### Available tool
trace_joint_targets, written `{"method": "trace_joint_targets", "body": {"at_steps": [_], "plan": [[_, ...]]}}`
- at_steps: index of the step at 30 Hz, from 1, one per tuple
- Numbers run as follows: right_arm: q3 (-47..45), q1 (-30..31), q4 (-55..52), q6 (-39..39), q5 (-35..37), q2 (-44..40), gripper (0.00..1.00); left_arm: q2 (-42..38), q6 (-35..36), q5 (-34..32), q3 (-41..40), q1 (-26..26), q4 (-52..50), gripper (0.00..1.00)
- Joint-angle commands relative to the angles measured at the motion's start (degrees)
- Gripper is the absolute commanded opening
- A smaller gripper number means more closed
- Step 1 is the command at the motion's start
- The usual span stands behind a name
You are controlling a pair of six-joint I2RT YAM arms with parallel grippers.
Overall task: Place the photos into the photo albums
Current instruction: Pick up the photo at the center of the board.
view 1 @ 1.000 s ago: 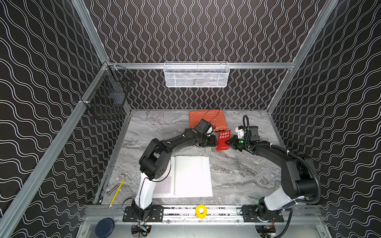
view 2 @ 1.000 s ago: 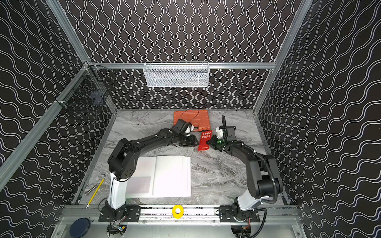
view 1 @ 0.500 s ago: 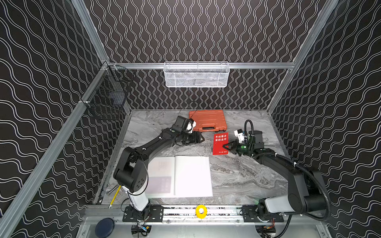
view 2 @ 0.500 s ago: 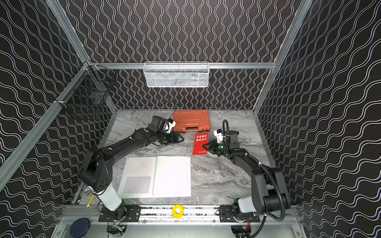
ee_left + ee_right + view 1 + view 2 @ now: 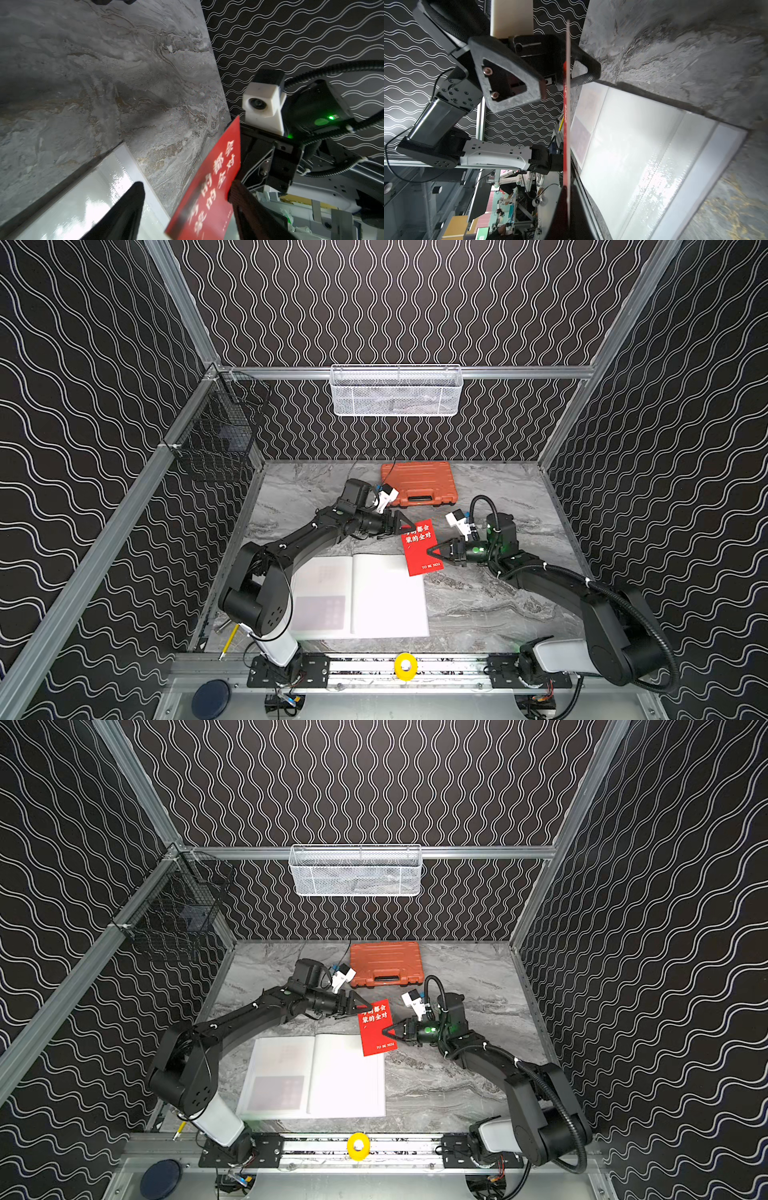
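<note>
Placing step, card in the air. Clamped edge-on in the right gripper (image 5: 432,551): one red card (image 5: 419,547), upright over the far right corner of the open album (image 5: 374,601) on the tabletop (image 5: 478,605). Straddling its far end with the left gripper (image 5: 405,526), jaws spread (perhaps a handover). Next: needs tilting flat onto the page.

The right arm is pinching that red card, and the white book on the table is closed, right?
Not quite. The white book lies open, as both top views show. The right gripper does pinch the red card.
</note>
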Motion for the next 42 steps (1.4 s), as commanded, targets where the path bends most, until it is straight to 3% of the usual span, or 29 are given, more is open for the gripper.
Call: {"method": "trace_joint_targets", "body": {"at_steps": [1, 16, 22, 36, 42], "plan": [[-0.32, 0.92, 7.55, 3.10, -2.67, 1.46, 0.00, 0.05, 0.28, 3.74, -0.28, 0.07, 1.59, 0.67], [1.53, 2.95, 12.09, 4.17, -4.80, 5.70, 0.00, 1.27, 0.12, 7.74, -0.29, 0.15, 1.98, 0.51], [2.31, 3.14, 12.40, 3.96, -4.88, 7.67, 0.00, 0.94, 0.10, 8.83, -0.51, 0.18, 2.02, 0.39], [4.34, 2.82, 12.52, 4.23, -4.83, 9.23, 0.00, 0.01, 0.11, 8.08, -2.21, 0.68, 1.30, 0.00], [3.48, 2.26, 14.28, 6.65, -3.52, 8.95, 0.40, -0.77, -7.76, 8.85, -5.65, 2.85, 10.62, 0.00]]}}
